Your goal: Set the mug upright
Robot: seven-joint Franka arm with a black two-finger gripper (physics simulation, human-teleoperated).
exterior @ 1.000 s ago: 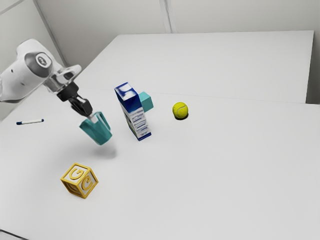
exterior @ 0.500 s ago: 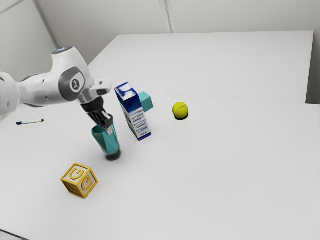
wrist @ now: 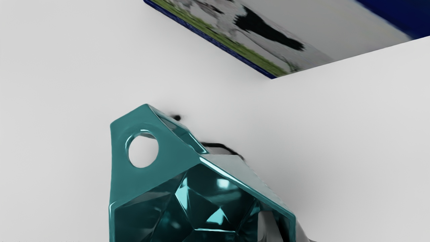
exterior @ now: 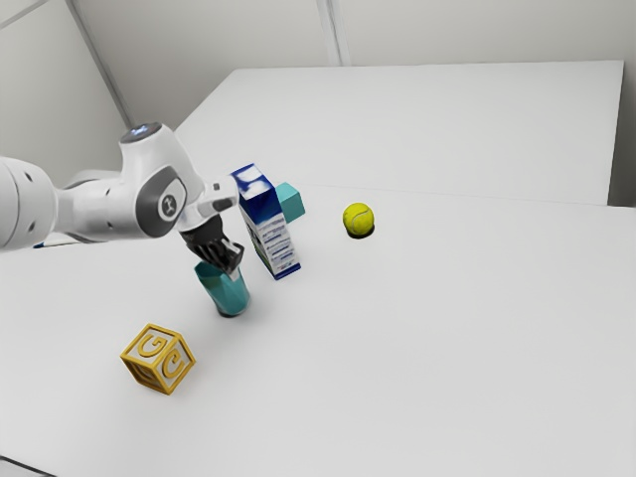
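The teal mug [exterior: 227, 292] is close to upright in the exterior view, leaning slightly, its base at or very near the table; contact cannot be made out. My gripper [exterior: 235, 270] points down at its rim on the side by the carton. In the wrist view the open top of the mug [wrist: 151, 188] faces the camera, with its holed handle part to one side. There my gripper [wrist: 292, 227] pinches the mug's wall, one finger inside and the other outside, mostly hidden by the wall.
A blue and white carton [exterior: 268, 225] stands close beside the gripper, with a teal block [exterior: 290, 202] behind it. The tennis ball [exterior: 358, 220] lies farther toward the exterior view's right. A yellow letter block [exterior: 159, 359] sits nearer the camera. The arm partly covers a marker.
The mug has gone from strongly tilted and raised to nearly upright and lower, held by my gripper. My hand has moved down and toward the exterior view's right, closer to the carton.
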